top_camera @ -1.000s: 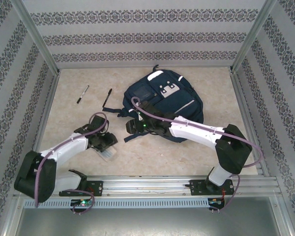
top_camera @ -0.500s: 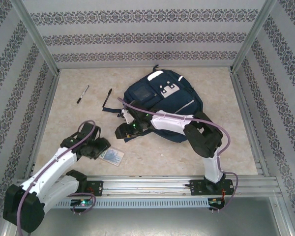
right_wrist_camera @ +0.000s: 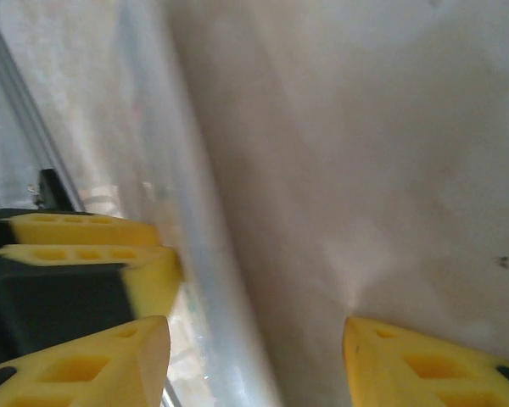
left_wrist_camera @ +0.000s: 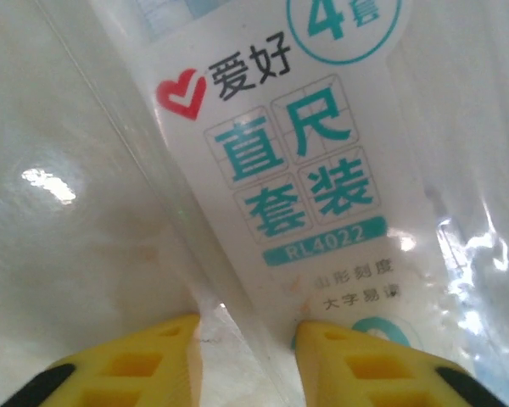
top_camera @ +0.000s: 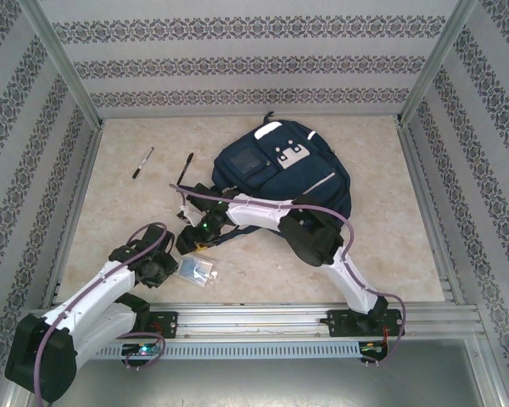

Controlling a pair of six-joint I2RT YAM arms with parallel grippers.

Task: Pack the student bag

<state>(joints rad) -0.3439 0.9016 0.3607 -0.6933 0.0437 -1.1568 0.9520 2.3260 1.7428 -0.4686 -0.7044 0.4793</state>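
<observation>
The student bag (top_camera: 280, 170), navy with white patches, lies flat at the back middle of the table. A clear plastic packet (top_camera: 195, 270) with a teal-printed white card (left_wrist_camera: 305, 161) lies on the table near the front left. My left gripper (top_camera: 170, 264) sits at the packet's left end, open, its yellow fingertips (left_wrist_camera: 178, 360) straddling the packet's edge (left_wrist_camera: 242, 356). My right gripper (top_camera: 187, 239) hangs just behind the packet, open wide (right_wrist_camera: 254, 365); in the right wrist view the blurred clear packet (right_wrist_camera: 212, 280) and the left gripper's yellow fingers (right_wrist_camera: 85, 246) appear.
A black pen and a white pen with a black end lie on the marble tabletop (top_camera: 119, 212) left of the bag. Patterned walls and metal frame rails (top_camera: 76, 220) close in the table. The right arm (top_camera: 263, 208) stretches across the bag's front strap.
My right gripper has swung left from the bag's front edge to just behind the packet. My left gripper has drawn back toward the near edge and settled at the packet's left end.
</observation>
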